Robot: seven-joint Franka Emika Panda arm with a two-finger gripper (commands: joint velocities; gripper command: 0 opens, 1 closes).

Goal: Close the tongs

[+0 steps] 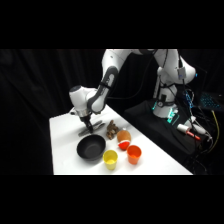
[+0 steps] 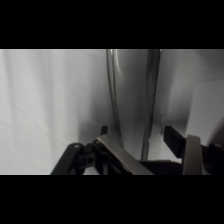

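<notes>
Tongs [image 2: 131,100] lie flat on the white counter [image 2: 45,100] directly under the gripper [image 2: 145,145], their two slender metal arms running away from the wrist camera, side by side with a narrow strip of counter showing between them. The fingers [image 2: 116,152] stand open, one outside each arm of the tongs, so that both arms sit between them; whether they touch the metal cannot be told. From the side, the gripper [image 1: 87,126] is low over the counter [image 1: 65,125], just behind a black bowl [image 1: 91,148]. Beside the fingers lies a brown lumpy object [image 1: 112,129], and beyond it an orange-brown ball [image 1: 124,135], an orange cup [image 1: 134,154] and a yellow cup [image 1: 110,159].
</notes>
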